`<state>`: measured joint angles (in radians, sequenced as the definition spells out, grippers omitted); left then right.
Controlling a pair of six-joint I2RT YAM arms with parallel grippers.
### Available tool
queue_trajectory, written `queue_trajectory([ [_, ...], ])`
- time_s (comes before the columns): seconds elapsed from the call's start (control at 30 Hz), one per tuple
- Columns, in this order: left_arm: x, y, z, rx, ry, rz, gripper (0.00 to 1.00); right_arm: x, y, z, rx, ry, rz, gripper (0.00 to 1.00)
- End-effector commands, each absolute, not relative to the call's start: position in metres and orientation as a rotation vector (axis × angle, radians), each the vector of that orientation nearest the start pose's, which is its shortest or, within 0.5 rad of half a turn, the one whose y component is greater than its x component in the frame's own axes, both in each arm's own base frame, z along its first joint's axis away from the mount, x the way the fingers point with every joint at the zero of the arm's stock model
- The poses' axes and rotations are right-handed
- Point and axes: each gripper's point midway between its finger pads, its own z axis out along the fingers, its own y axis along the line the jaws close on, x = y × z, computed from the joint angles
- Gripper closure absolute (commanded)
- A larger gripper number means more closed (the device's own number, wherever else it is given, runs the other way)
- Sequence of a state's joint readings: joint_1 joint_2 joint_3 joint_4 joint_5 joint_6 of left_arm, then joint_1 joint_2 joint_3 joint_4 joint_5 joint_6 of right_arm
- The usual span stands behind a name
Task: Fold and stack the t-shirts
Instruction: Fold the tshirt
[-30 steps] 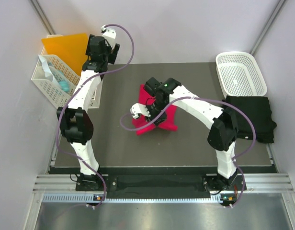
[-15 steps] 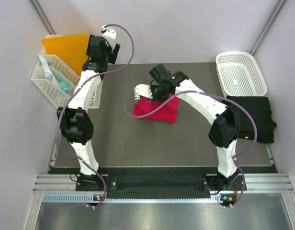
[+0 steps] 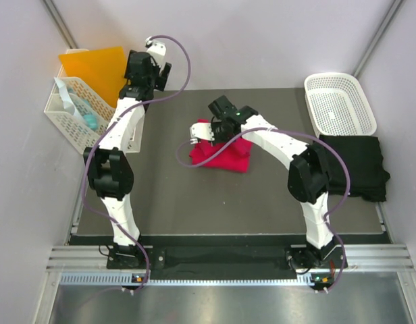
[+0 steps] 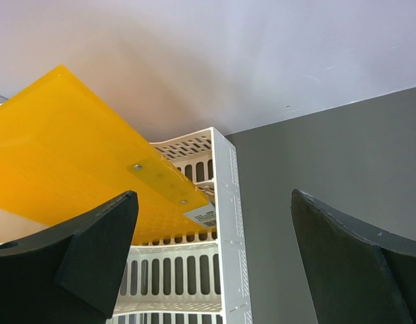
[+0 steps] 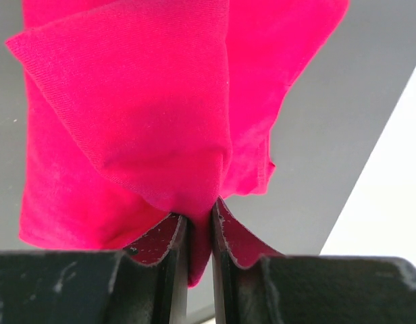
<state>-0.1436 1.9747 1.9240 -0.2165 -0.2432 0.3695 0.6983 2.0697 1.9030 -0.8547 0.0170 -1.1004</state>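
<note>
The pinkish-red t-shirt (image 3: 227, 156) lies partly folded in the middle of the dark table. My right gripper (image 3: 211, 135) is at its back left edge. In the right wrist view the right gripper (image 5: 199, 217) is shut on a pinched fold of the red t-shirt (image 5: 127, 101), which bunches just past the fingertips. The black t-shirt (image 3: 356, 165) lies folded at the table's right edge. My left gripper (image 3: 146, 64) is raised at the back left, far from both shirts. In its wrist view the left gripper (image 4: 213, 202) is open, with nothing between its fingers (image 4: 93, 250).
A white lattice basket (image 3: 340, 101) stands at the back right, just behind the black t-shirt. At the back left a white slotted basket (image 3: 76, 111) holds small items, with a yellow board (image 3: 93, 64) resting over it. The left wrist view also shows the board (image 4: 59, 148) and the basket (image 4: 194, 270).
My right gripper has carried the held edge of the red t-shirt from the table's middle toward the back, folding it over. The shirt now lies flatter. The left arm has barely shifted.
</note>
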Motion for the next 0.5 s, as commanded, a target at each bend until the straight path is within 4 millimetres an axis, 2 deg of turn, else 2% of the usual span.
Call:
queue_trajectory([
  [0.0, 0.604, -0.031, 0.338, 0.286, 1.715, 0.367, 0.01, 0.436, 0.305, 0.144, -1.975, 1.598, -0.212, 0.89],
  [0.1, 0.605, -0.034, 0.334, 0.291, 1.721, 0.354, 0.01, 0.442, 0.304, 0.140, -1.925, 1.628, -0.238, 0.81],
  [0.17, 0.606, -0.035, 0.329, 0.293, 1.730, 0.347, 0.01, 0.453, 0.307, 0.146, -1.860, 1.605, -0.277, 0.75],
  [0.23, 0.608, -0.036, 0.325, 0.295, 1.735, 0.340, 0.01, 0.464, 0.305, 0.147, -1.786, 1.596, -0.341, 0.64],
  [0.3, 0.609, -0.037, 0.323, 0.293, 1.737, 0.333, 0.01, 0.476, 0.303, 0.147, -1.709, 1.580, -0.420, 0.62],
  [0.33, 0.610, -0.037, 0.320, 0.293, 1.743, 0.332, 0.01, 0.480, 0.302, 0.151, -1.673, 1.572, -0.446, 0.54],
  [0.43, 0.611, -0.039, 0.316, 0.291, 1.752, 0.320, 0.01, 0.496, 0.297, 0.162, -1.538, 1.549, -0.533, 0.45],
  [0.47, 0.610, -0.039, 0.315, 0.291, 1.755, 0.319, 0.01, 0.499, 0.297, 0.165, -1.517, 1.540, -0.550, 0.45],
])
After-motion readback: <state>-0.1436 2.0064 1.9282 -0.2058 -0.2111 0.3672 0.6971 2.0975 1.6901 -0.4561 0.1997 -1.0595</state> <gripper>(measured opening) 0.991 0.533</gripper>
